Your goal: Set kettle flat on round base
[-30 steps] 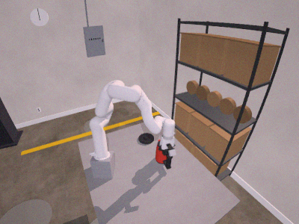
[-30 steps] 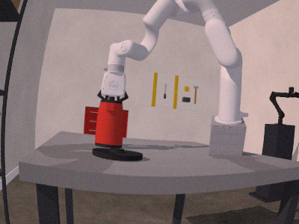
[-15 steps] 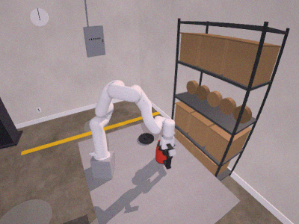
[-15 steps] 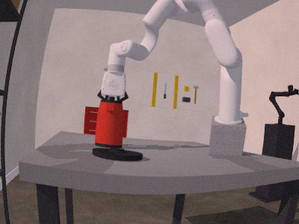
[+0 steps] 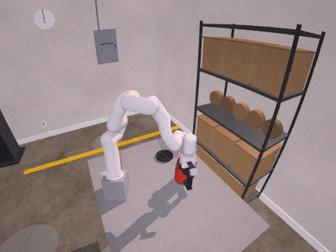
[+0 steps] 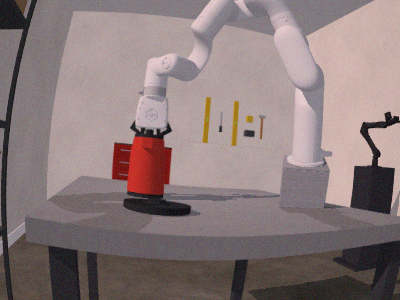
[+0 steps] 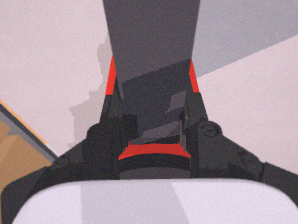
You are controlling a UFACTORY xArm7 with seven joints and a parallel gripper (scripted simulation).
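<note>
The red kettle (image 5: 181, 173) stands upright on the table in my gripper (image 5: 189, 170), which is shut on its dark handle. In the top view the kettle is to the front right of the black round base (image 5: 164, 156), apart from it. In the exterior view the kettle (image 6: 148, 165) shows just above the base (image 6: 157, 206) along the line of sight, with my gripper (image 6: 151, 132) at its top. In the wrist view my fingers close on the dark handle bar (image 7: 152, 90), with red kettle edges on both sides. The base's stud is hidden.
A black shelf rack (image 5: 252, 113) with brown boxes and discs stands close to the right of the kettle. The arm's grey pedestal (image 5: 114, 185) stands on the table's left part. The table's right edge runs near the rack.
</note>
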